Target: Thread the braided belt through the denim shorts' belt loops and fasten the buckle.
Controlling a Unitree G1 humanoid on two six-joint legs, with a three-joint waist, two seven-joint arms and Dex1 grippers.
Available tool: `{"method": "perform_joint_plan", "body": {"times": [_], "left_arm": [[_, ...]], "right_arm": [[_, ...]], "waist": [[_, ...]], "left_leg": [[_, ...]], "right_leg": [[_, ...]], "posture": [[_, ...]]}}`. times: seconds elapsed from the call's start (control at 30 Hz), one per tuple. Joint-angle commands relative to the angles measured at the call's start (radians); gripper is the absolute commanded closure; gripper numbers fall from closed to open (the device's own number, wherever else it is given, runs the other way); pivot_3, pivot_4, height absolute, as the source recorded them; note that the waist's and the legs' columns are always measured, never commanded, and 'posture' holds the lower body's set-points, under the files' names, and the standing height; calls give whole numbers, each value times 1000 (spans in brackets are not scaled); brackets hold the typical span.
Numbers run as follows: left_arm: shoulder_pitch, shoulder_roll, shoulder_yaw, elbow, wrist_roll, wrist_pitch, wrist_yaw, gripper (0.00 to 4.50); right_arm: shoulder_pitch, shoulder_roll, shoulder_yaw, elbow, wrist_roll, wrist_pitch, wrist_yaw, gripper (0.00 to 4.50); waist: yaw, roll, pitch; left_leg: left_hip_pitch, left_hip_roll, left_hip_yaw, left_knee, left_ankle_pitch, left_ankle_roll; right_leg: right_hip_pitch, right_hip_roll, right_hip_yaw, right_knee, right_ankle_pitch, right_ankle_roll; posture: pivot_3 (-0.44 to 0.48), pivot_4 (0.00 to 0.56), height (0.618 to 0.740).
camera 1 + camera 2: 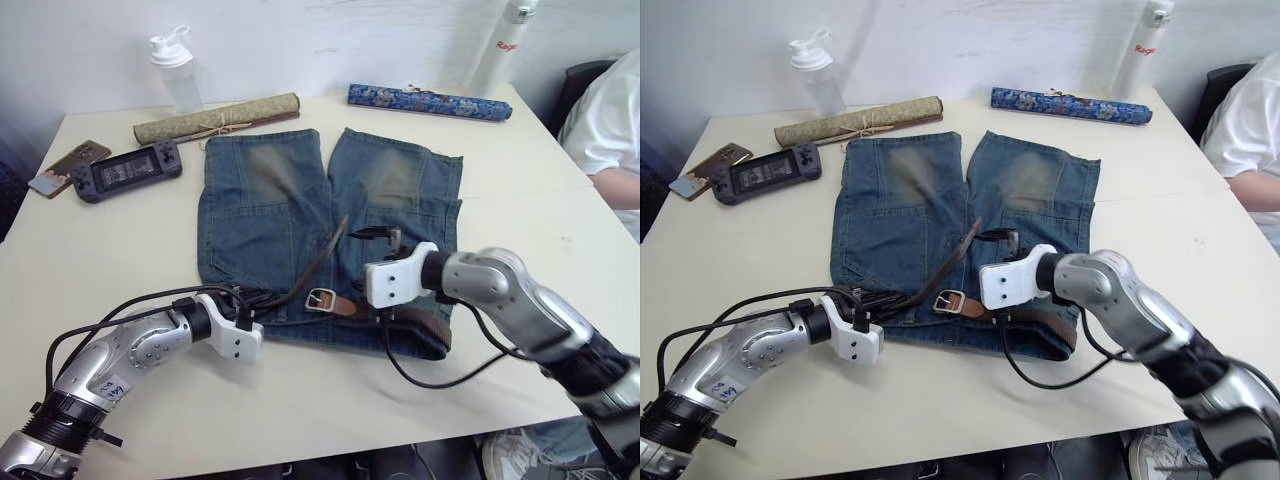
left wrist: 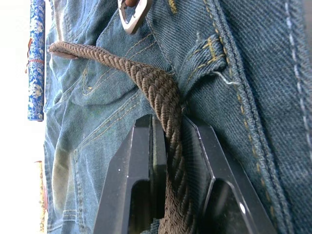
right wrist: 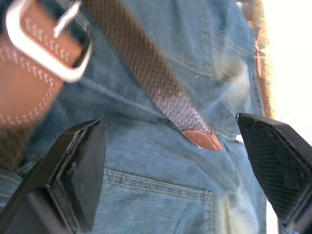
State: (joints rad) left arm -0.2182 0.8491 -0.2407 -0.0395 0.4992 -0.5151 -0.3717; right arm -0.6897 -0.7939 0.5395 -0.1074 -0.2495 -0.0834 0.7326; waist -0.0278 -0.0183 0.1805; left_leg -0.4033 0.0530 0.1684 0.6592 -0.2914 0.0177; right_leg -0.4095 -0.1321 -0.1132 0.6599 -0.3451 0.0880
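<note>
The faded blue denim shorts (image 1: pixel 330 240) with yellowish-brown worn patches on both legs lie flat on the white table (image 1: pixel 120 260), waistband towards me. The olive-brown braided belt (image 2: pixel 161 92) runs along that waistband and its free end rises off the cloth, slanting up over the middle of the shorts to a tan leather tip (image 3: pixel 201 138). Its square silver buckle (image 1: pixel 320 299), joined by brown leather, rests on the waistband near the centre, between my two grippers.

My left gripper (image 2: pixel 168 146) sits at the waistband's left end; its two black fingers are pressed onto the braided strap, pinching it just where it meets a narrow blue denim belt loop (image 2: pixel 207 61). My right gripper (image 3: pixel 180 165) hovers over the shorts just right of the buckle, fingers spread wide, with the belt's tip lying between them and touching neither.

Behind the shorts lie a rolled tan scroll (image 1: pixel 217 118) and a rolled blue patterned scroll (image 1: pixel 428 101). A clear shaker bottle (image 1: pixel 177 70) stands at the far left, a white bottle (image 1: pixel 503 45) at the far right. A black handheld console (image 1: pixel 126 170) and a phone (image 1: pixel 68 166) lie at the left edge. A person's white sleeve (image 1: pixel 610 110) shows at the right
</note>
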Motion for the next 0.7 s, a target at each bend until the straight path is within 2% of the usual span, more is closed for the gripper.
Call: {"method": "perform_joint_plan", "body": {"times": [0.03, 0.33, 0.5, 0.67, 0.7], "left_arm": [[10, -18, -9, 25, 54, 6, 5, 3593], [26, -41, 2, 11, 78, 15, 3, 3593], [25, -57, 10, 18, 83, 21, 1, 3593], [17, -66, 11, 22, 88, 21, 2, 3593], [15, -68, 11, 24, 88, 20, 3, 3672]], "right_arm": [[-70, 42, 29, 162, -96, -153, 22, 0], [-210, 179, 29, 404, -216, -281, 1, 0], [-275, 181, 4, 462, -220, -313, 53, 0], [-327, 207, 26, 553, -256, -367, 43, 0], [-327, 215, 33, 569, -261, -373, 43, 256]], "waist": [[3, 0, 0], [1, 0, 0], [4, 1, 0], [3, 1, 0], [3, 1, 0]], "left_leg": [[0, 0, -1, 1, 0, 0], [0, 1, -1, 4, 0, 0], [-1, 0, -1, 4, 0, 1], [-1, 0, -1, 5, 0, 1], [-1, 0, -2, 5, 0, 1]], "right_leg": [[1, 0, 0, 0, 0, 0], [1, -1, 0, 4, 0, 0], [1, -2, -1, 3, 0, 0], [1, -2, -1, 4, 0, 0], [1, -2, -1, 4, 0, 0]], "posture": [[0, 150, 717], [0, 150, 717], [0, 150, 717], [0, 150, 717], [0, 150, 717]]}}
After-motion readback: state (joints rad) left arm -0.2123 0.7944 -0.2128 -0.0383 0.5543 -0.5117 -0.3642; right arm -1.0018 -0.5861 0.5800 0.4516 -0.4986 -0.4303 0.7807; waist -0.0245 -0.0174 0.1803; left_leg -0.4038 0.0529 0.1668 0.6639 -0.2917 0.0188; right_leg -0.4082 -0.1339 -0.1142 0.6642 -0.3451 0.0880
